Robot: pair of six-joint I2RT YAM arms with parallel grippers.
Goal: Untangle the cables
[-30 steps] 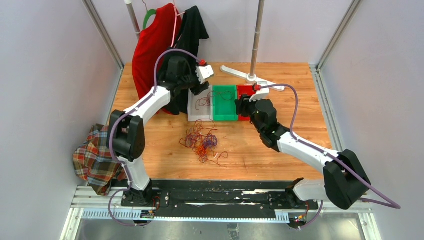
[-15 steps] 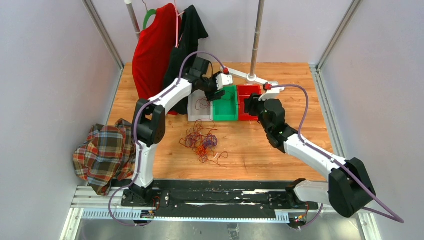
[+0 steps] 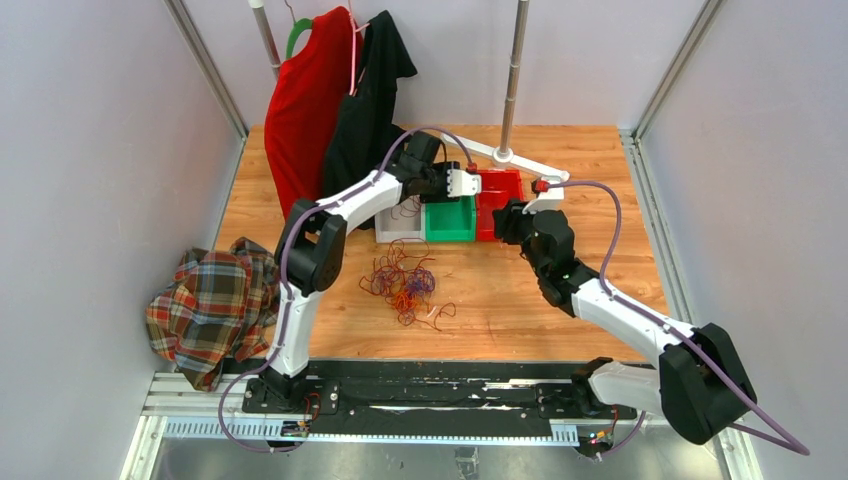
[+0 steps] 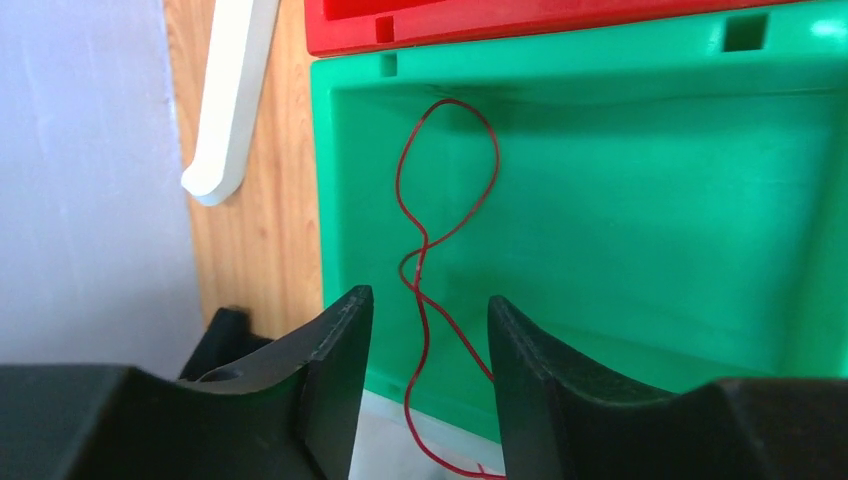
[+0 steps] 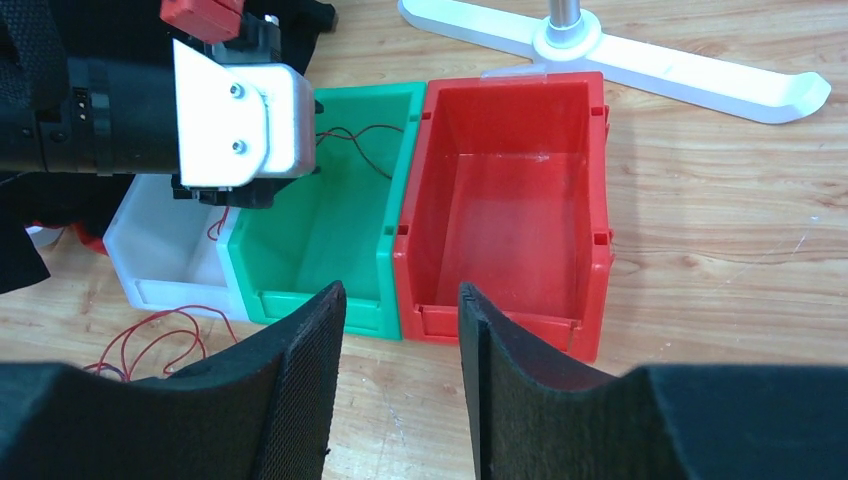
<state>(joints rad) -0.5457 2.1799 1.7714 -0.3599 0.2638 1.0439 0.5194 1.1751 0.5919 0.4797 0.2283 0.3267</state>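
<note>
The cables (image 3: pixel 402 280) lie in a red, orange and purple tangle on the wood table, in front of three bins. One loose red wire (image 4: pixel 421 262) lies curled in the green bin (image 4: pixel 600 200) and trails over its wall into the white bin; the right wrist view also shows it (image 5: pixel 350 135). My left gripper (image 4: pixel 428 310) hangs open above the green bin (image 3: pixel 450 228), and the wire passes between its jaws ungripped. My right gripper (image 5: pixel 400 295) is open and empty, high over the table by the red bin's front right; the top view also shows it (image 3: pixel 503 220).
The white bin (image 3: pixel 395 232), green bin and red bin (image 3: pixel 500 182) stand side by side at the table's middle back. A white stand foot (image 5: pixel 680 70) and its pole (image 3: pixel 513 70) rise behind them. Red and black garments (image 3: pixel 330 90) hang at back left. A plaid cloth (image 3: pixel 205 305) lies at left.
My left gripper has swung right from above the white bin to above the green bin. My right gripper has drawn back a little toward the right, away from the bins.
</note>
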